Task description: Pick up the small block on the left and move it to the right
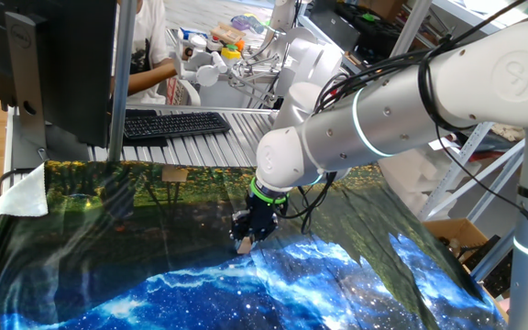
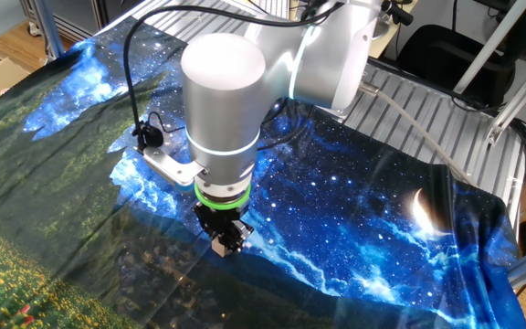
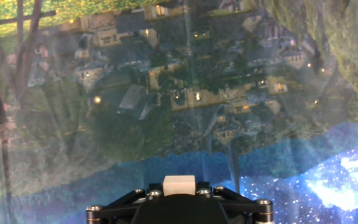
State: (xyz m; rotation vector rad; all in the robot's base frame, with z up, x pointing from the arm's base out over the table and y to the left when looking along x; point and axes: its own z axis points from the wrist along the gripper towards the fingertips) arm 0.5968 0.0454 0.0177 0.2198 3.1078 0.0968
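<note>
Fingers of my gripper (image 2: 222, 241) clamp the small block (image 2: 219, 246) just above the printed cloth (image 2: 409, 247) (barely clear), so I should lift straight before travelling.

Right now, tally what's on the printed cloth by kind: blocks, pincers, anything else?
Small block: 1, held between the pincer's fingers
Pincer: 1, black, pointing down at the cloth
Other items on the cloth: 1 visible, a flat tan piece near the edge
Total: 3
</note>
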